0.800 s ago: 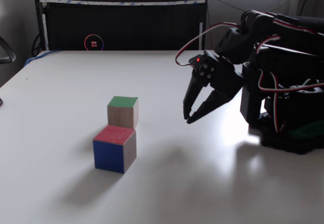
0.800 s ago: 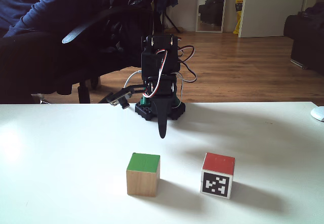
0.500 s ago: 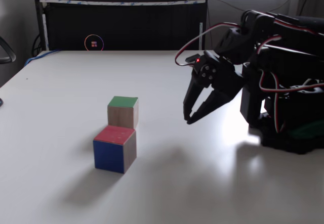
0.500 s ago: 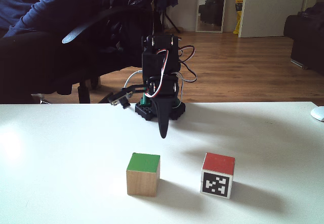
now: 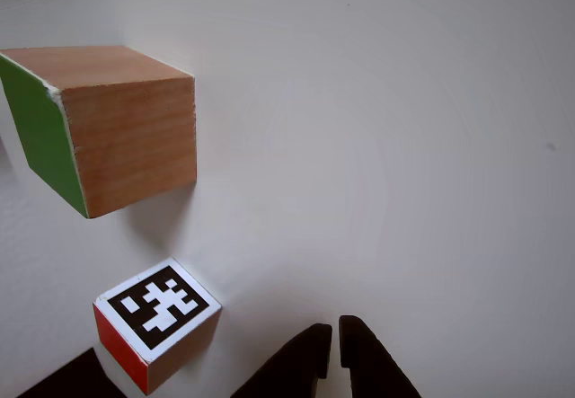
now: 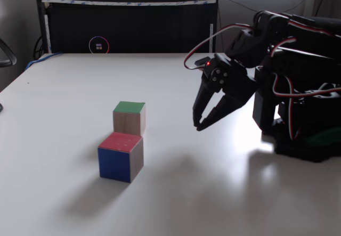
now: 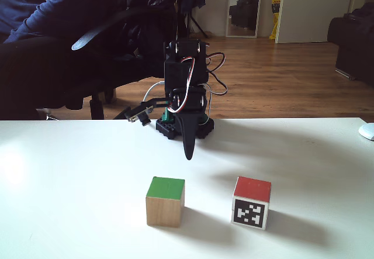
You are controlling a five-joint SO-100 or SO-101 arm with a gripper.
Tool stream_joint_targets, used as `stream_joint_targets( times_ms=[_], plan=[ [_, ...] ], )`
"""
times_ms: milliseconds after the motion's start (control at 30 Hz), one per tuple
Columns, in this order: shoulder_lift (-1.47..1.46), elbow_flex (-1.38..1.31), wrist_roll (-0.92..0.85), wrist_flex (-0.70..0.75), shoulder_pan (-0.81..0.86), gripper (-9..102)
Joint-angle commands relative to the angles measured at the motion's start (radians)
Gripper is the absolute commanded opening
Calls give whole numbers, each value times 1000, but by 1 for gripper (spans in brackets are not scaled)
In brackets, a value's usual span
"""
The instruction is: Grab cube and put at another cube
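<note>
Two cubes (apart): green-faced cube [image 7: 165, 201], marker cube [image 7: 252, 203].

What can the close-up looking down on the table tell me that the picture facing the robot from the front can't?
The close-up alone shows the gripper's fingertips nearly touching, holding nothing. The front fixed view alone shows the whole arm, a person's dark sleeve and the wooden floor. Both show the green-faced cube and the marker cube apart on the white table.

A light-brown wooden cube [image 7: 165, 202] with a green top face sits beside a cube [image 7: 252, 203] bearing a red face and black-and-white pixel marker, on a white counter [image 7: 70, 200] near the black gripper [image 6: 198, 124].
</note>
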Motion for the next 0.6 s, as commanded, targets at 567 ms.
stream_joint_targets(
  times_ms=[567],
  plan=[
    [-5, -110, 32, 17, 3, 16]
  ],
)
